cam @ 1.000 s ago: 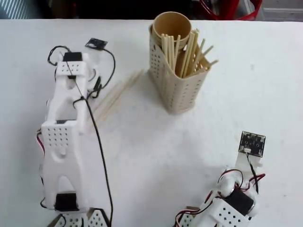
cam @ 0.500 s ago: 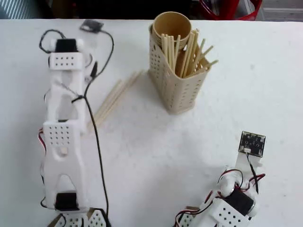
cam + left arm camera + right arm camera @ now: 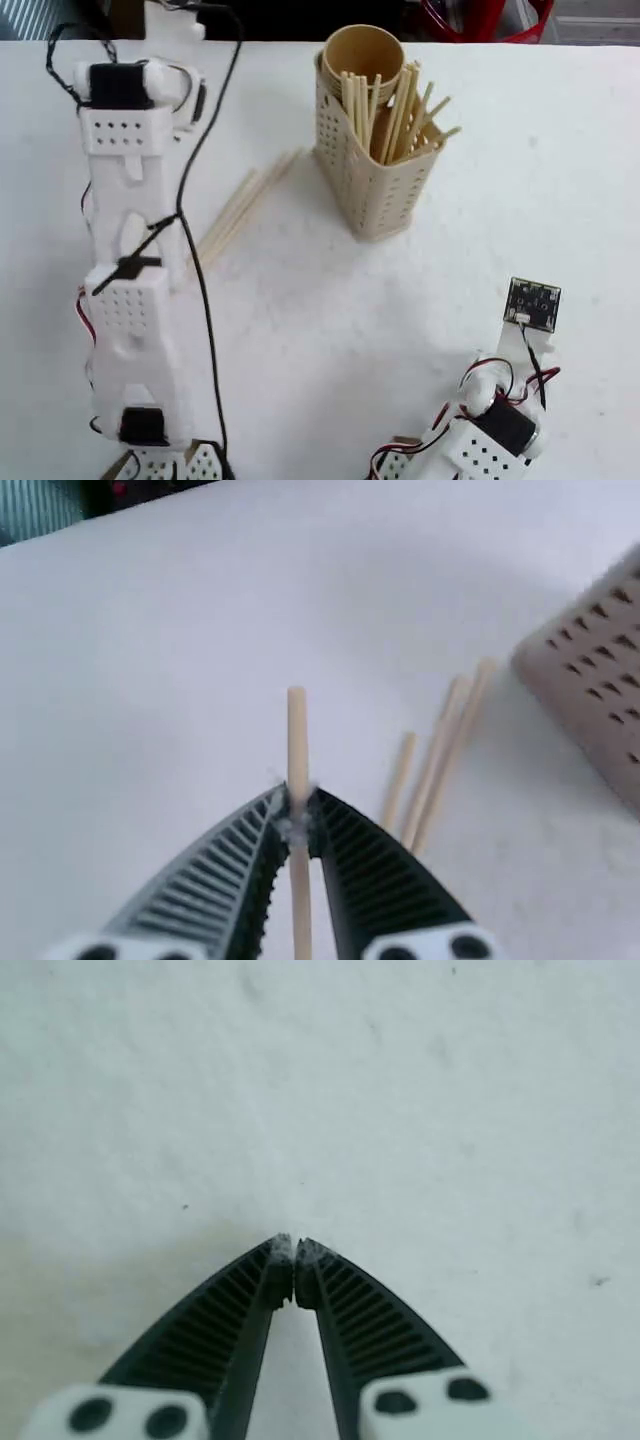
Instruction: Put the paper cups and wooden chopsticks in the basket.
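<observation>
Chopstick (image 3: pixel 296 740) is now pinched in the left hand (image 3: pixel 296 810). Vs 1 s ago, that arm has lifted and stretched away from the loose sticks (image 3: pixel 240 205) on the desk (image 3: pixel 560 180). We judge one stick is picked up, w/ the basket (image 3: pixel 375 190) drop next. Right hand (image 3: pixel 293 1250) is pressed together, empty, over bare desk. The basket is beige perforated plastic, tapered, and holds a tan paper cup (image 3: pixel 362 55) & many sticks. Sticks are thin, pale, smooth wood; the desk is matte white.
</observation>
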